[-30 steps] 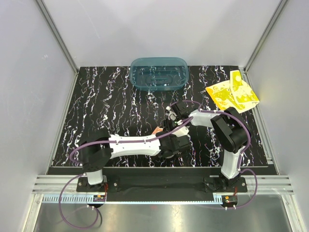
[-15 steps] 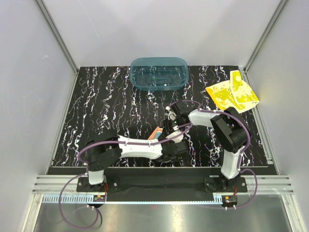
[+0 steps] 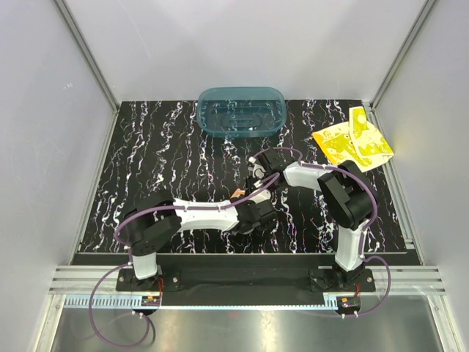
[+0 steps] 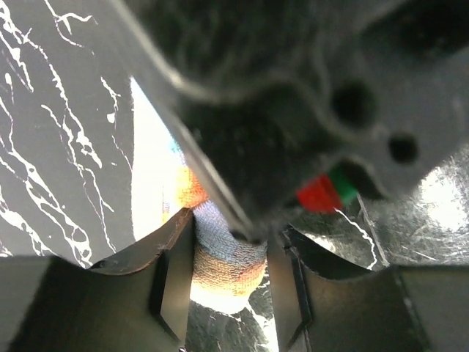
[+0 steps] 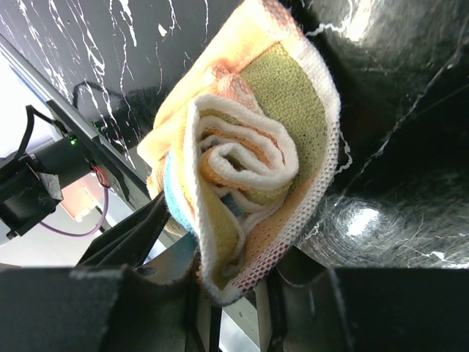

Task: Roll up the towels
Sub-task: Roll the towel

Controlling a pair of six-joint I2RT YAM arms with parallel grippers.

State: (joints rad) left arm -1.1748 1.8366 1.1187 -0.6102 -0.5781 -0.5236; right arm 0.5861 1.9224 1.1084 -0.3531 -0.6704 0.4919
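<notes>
The blue, yellow and orange-dotted towel (image 5: pixel 249 147) is rolled into a tight coil, and I see its spiral end in the right wrist view. My right gripper (image 5: pixel 233 293) is shut on the lower edge of the roll. My left gripper (image 4: pixel 231 268) is shut on the same roll (image 4: pixel 223 253), with the right gripper's body right above it. From the top, only an orange bit of this towel (image 3: pixel 238 194) shows between the left gripper (image 3: pixel 245 209) and the right gripper (image 3: pixel 256 174). The bright yellow towel (image 3: pixel 352 143) lies flat and crumpled at the back right.
A teal translucent tub (image 3: pixel 240 110) stands at the back centre of the black marbled table (image 3: pixel 161 169). The two arms cross close together at mid-table. Grey walls and metal rails enclose the sides.
My left gripper has shifted left and turned, and less of the dotted towel shows from above than half a second ago. My right gripper has edged slightly toward the back. The yellow towel has not moved.
</notes>
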